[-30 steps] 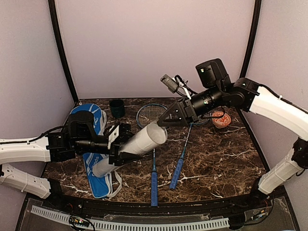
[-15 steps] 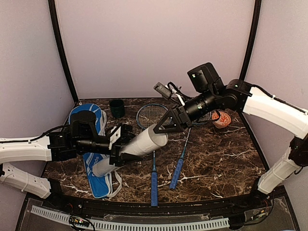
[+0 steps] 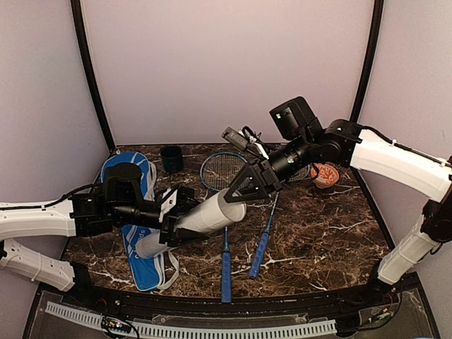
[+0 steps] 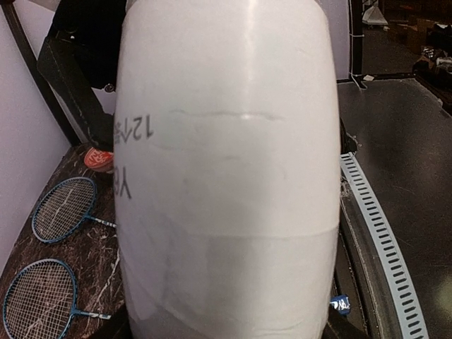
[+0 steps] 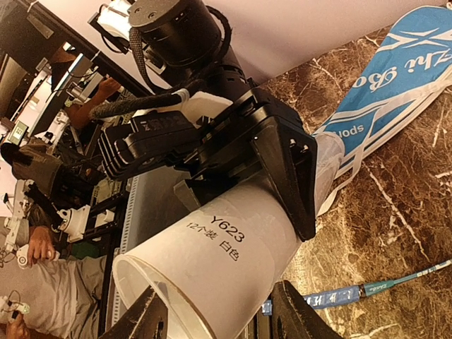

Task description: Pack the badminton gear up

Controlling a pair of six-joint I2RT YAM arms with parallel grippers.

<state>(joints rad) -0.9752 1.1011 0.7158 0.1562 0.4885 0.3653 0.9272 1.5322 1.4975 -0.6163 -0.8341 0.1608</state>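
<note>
My left gripper [image 3: 176,215] is shut on the long white tube [image 3: 205,215] and holds it tilted above the table, open end up and to the right. The tube fills the left wrist view [image 4: 226,176]. My right gripper [image 3: 239,187] is open, and its fingers straddle the tube's open mouth [image 5: 220,289]. Two blue-handled rackets [image 3: 226,265] [image 3: 260,251] lie on the table in front of the tube. The blue racket bag [image 3: 141,176] lies flat at the left under the left arm. No shuttlecock shows in any view.
A small dark cup [image 3: 171,158] stands at the back left beside the bag. A red and white disc [image 3: 325,174] lies at the back right behind the right arm. Pale walls enclose the marble table [image 3: 325,233].
My right gripper has moved left and down until its fingers sit at the tube's open mouth. The left gripper and the tube have hardly moved.
</note>
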